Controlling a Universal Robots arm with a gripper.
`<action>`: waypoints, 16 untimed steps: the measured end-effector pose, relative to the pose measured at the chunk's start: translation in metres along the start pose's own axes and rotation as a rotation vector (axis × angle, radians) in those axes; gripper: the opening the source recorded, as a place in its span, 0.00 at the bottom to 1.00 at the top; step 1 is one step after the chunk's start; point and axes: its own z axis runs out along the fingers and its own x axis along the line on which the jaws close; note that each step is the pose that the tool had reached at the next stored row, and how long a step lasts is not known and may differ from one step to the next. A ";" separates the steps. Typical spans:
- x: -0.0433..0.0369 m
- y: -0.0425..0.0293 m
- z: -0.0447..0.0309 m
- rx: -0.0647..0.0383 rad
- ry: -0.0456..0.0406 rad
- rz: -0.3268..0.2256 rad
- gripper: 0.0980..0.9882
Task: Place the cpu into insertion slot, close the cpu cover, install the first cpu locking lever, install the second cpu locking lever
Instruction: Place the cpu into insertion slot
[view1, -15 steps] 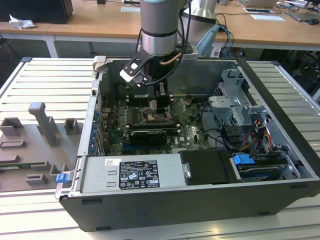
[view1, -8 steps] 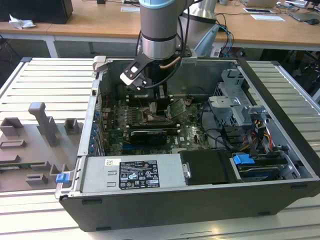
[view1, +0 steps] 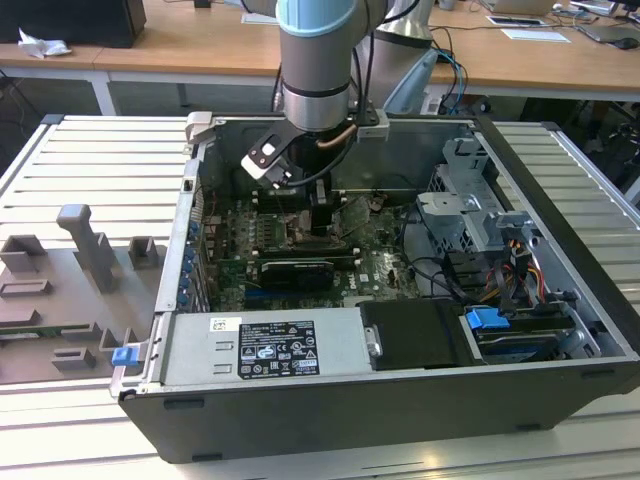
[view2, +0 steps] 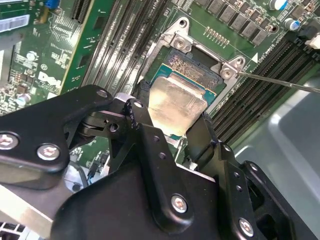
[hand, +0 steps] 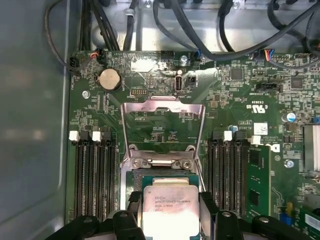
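At the exterior view's centre I am pinching the cpu (hand: 167, 210) by two opposite edges in the gripper (view1: 322, 228), fingers closed on it, just over the socket (view2: 192, 65); the cover (hand: 163, 125) is standing open, leaving it clear for seating

You worked in a robotics lab: your arm (view1: 315, 70) hung over an open PC case (view1: 300, 420) on a slotted metal desk (view1: 90, 160), grey fixtures (view1: 85, 245) lay beside it, and wooden desks (view1: 180, 55) with cables (view1: 455, 60) and papers (view1: 535, 34) stood behind.
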 end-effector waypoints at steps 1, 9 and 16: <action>0.0003 -0.0003 0.0018 0.000 0.0000 0.000 0.50; 0.0032 -0.0044 0.0082 0.000 -0.0001 0.001 0.50; 0.0036 -0.0049 0.0126 0.000 -0.0016 0.013 0.50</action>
